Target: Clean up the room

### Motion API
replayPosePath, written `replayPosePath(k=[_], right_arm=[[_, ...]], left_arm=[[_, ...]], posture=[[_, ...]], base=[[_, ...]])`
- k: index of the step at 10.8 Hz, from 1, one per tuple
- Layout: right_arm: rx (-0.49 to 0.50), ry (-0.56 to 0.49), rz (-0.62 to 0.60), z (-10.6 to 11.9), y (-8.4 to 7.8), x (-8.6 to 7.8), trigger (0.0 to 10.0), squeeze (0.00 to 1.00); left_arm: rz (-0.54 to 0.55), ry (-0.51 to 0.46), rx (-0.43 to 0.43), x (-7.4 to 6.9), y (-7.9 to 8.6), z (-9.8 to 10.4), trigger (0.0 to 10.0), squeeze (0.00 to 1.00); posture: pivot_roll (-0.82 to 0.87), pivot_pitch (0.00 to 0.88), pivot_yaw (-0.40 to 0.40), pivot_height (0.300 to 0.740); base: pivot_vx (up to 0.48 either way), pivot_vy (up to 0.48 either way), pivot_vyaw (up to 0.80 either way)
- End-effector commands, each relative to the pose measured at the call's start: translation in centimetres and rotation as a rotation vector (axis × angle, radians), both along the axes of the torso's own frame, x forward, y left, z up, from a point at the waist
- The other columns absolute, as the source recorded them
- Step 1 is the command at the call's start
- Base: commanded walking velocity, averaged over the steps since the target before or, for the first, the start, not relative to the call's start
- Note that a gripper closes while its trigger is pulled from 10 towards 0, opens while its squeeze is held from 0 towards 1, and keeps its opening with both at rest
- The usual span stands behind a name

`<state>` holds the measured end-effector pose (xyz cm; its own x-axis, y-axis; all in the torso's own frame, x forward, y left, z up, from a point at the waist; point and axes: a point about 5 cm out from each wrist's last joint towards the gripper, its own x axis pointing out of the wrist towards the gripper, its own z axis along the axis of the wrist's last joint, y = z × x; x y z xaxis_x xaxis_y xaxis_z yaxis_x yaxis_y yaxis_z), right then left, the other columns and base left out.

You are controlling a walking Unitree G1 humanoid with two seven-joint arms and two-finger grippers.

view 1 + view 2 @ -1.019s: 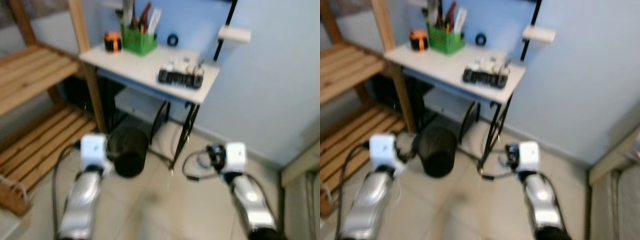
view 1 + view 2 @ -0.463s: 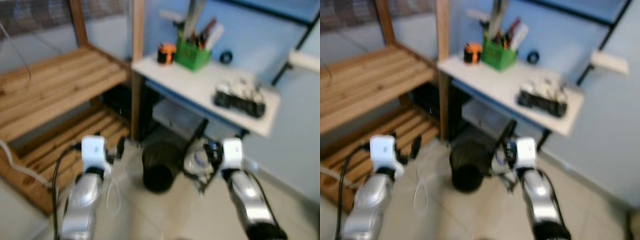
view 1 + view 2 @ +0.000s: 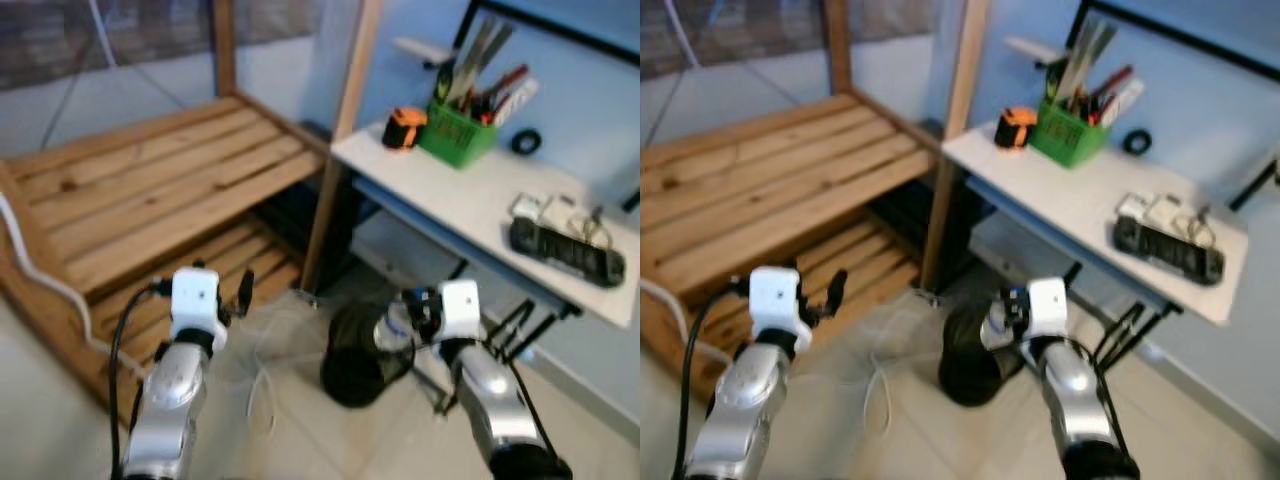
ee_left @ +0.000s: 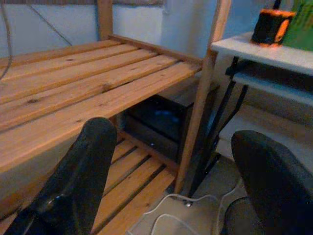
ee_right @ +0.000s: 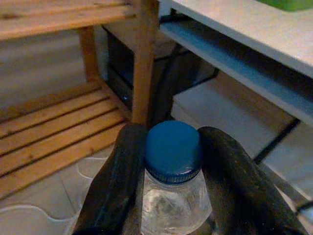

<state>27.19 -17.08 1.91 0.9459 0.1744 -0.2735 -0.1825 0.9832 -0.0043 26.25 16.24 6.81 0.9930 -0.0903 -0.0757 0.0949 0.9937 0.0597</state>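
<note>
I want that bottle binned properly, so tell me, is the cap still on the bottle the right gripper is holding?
Capped. In the right wrist view a blue cap sits on the clear bottle, clamped in the right gripper.

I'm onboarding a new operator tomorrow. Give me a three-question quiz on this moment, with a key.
1. True or false: the right gripper is shut on a clear bottle with a blue cap.
2. What sits on the floor just beyond the right gripper?
A. a black bin
B. a red bucket
C. a cardboard box
3. Fill in: the left gripper is ____, holding nothing, facing the wooden rack.

Key
1. True.
2. A; it stands in front of the white table, which carries the green pen holder.
3. Open.
</note>
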Motion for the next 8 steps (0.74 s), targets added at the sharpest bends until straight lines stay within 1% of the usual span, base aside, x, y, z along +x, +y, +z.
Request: replayPosePath(k=[1,4,7,8], right_arm=[[-0.008,-0.03,-0.034,0.67,-1.1,0.35,10.0,0.0],[-0.008,-0.02,-0.031,0.36,-0.93,0.13,10.0,0.0],[-0.013,-0.006,-0.033,0.06,-0.92,0.05,10.0,0.0],[-0.024,0.008,-0.044,-0.14,-1.03,0.13,10.0,0.0]], left_arm=[[-0.024,-0.008,0.001,0.32,-0.79,0.33,10.0,0.0],[-0.033,-0.001,0.017,0.18,-0.82,0.31,10.0,0.0],[-0.031,-0.003,0.014,0.31,-0.89,0.31,10.0,0.0],[-0.029,0.001,-0.005,0.47,-1.02,0.33,10.0,0.0]], posture=[[0.09,0.0,-0.112,0.74],[0.09,0.0,-0.105,0.74],[0.1,0.0,-0.103,0.74],[0.1,0.0,-0.106,0.74]], base=[[0.48,0.0,0.0],[0.467,0.0,0.0],[0.461,0.0,0.0],[0.0,0.0,0.0]])
